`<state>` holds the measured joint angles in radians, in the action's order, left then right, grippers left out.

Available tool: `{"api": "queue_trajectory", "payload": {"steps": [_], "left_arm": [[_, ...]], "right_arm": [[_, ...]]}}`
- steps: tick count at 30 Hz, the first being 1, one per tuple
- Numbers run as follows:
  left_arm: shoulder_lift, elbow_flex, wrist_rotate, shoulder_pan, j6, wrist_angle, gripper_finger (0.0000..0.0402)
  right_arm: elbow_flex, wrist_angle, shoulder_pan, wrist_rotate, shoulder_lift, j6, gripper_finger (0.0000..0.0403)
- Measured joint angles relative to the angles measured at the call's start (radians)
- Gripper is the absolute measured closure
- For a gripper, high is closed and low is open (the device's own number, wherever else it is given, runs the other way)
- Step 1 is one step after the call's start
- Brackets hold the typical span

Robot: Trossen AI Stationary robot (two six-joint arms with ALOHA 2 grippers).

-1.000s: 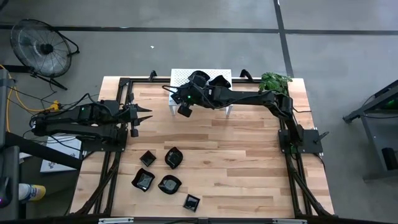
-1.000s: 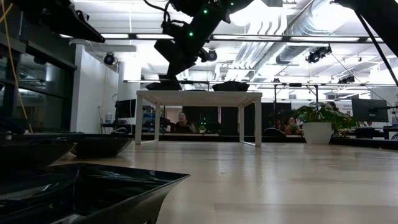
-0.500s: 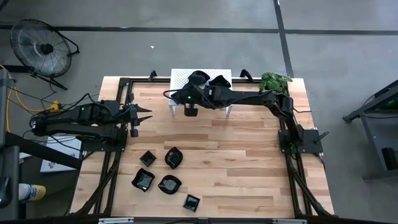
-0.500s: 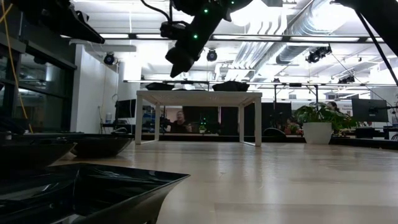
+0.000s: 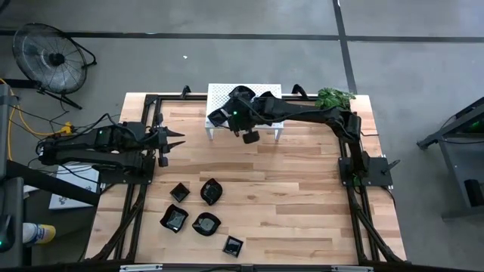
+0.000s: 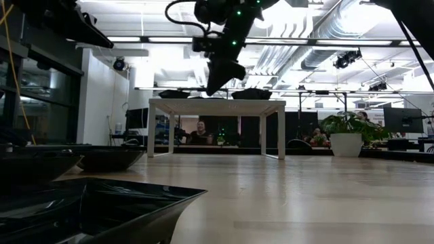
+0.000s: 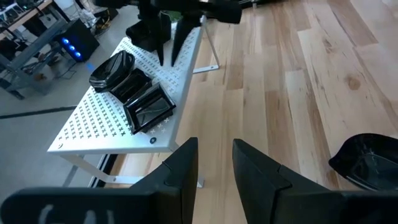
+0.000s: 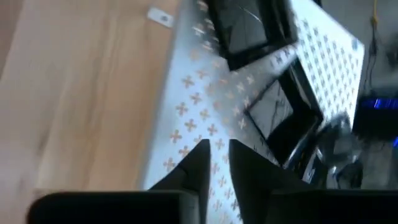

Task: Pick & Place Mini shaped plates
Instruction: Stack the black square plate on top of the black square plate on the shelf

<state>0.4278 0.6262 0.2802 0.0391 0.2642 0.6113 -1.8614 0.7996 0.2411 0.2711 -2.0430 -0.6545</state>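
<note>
On the near part of the wooden table (image 5: 302, 189), five small black plates (image 5: 200, 208) lie in a loose cluster left of the middle, all resting flat with their hollows facing up: a tiny square one (image 5: 233, 245) nearest the front edge, turned so its sides are a little askew to the table's edges, then a rounded one (image 5: 206, 224) and a wavy-edged one (image 5: 174, 219) side by side, and behind them a small square one (image 5: 179, 192) and a rounded one (image 5: 212, 191). None of them shows a clear long axis from above. The left arm lies low along the left side of the table, reaching toward the middle, and the left gripper (image 5: 172, 140) hangs well apart from the cluster with its fingers (image 7: 183, 165) a narrow gap apart and nothing between them. Farther back stands the white perforated stand (image 5: 219, 94) at the rear edge, and on it sit more plates (image 7: 134, 93); from the left wrist view three lie in a row along the stand, the nearest a square one (image 7: 149, 107) lying flat, its sides a little askew to the stand's edge. The right arm stretches from its base on the right side across the back of the table, bent at the elbow near the potted plant (image 5: 333, 98), and the right gripper (image 5: 249, 136) hangs over the stand's top, pointing down at a slant and touching nothing. Its fingers (image 8: 196, 162) stand a narrow gap apart and hold nothing.
</note>
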Motion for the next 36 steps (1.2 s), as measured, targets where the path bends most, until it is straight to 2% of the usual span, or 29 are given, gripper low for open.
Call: {"api": "queue_trajectory", "payload": {"steps": [3,10,20,36], "left_arm": [[0.002,0.0,0.0,0.0,-0.004,0.0,0.0305],[0.002,0.0,0.0,0.0,-0.007,0.003,0.0305],[0.002,0.0,0.001,0.0,-0.011,0.007,0.0305],[0.002,0.0,0.003,0.0,-0.012,0.021,0.0305]], "right_arm": [[0.0,0.006,0.002,-0.044,0.0,-0.127,0.0312],[0.0,-0.02,0.017,0.011,0.0,-0.283,0.0273],[0.0,-0.069,0.084,-0.057,-0.001,-0.338,0.0274],[0.0,-0.116,0.108,-0.171,-0.007,-0.429,0.0274]]}}
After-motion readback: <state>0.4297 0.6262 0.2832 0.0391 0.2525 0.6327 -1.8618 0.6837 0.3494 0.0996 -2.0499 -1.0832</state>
